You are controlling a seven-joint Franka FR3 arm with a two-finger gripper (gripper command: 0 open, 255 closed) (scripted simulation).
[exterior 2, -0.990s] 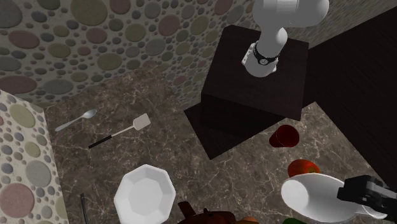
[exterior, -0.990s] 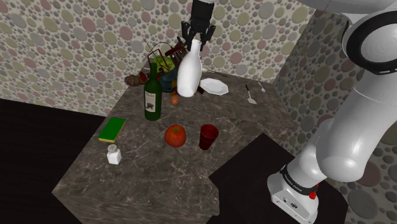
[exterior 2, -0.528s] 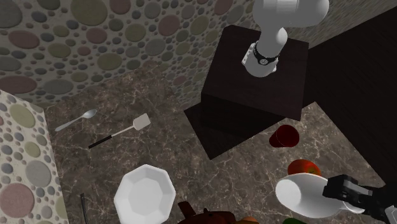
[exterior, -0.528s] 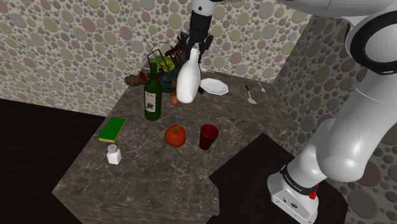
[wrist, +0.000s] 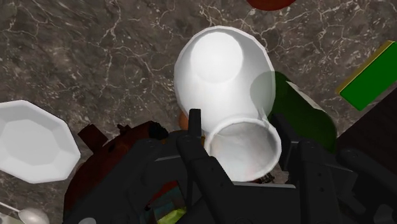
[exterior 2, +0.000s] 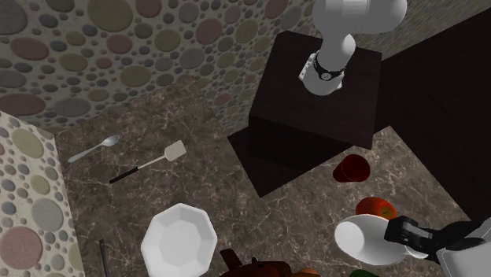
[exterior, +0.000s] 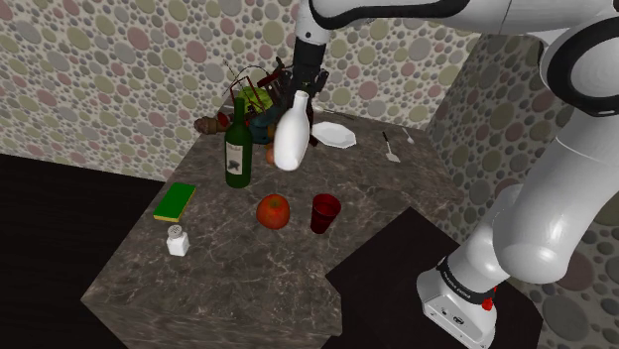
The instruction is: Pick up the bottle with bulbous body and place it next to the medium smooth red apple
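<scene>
White bottle (exterior: 291, 137) hangs high near the apple (exterior: 273, 210), neck clasped in the tool (exterior: 303, 87); lowered carelessly, it could strike the wine bottle (exterior: 236, 151) behind the apple.

"Where does the shoulder view look from?"

"From beside and a little behind the stand (exterior: 397, 273), which sits at five o'clock. It looks down across the marble table (exterior: 228, 283) toward eleven, at middle distance."

"And the second exterior view?"

"High, almost overhead, turned the other way: stand at one o'clock, white plate (exterior 2: 179, 236) at seven."

"The wrist view?"

"Very close, straight down past the gripper (wrist: 236, 137) onto the white bottle (wrist: 222, 76)."

"What's shared?"

"Table, plate and bottle in all three; the red apple (exterior: 273, 210) in both exterior views."
</scene>
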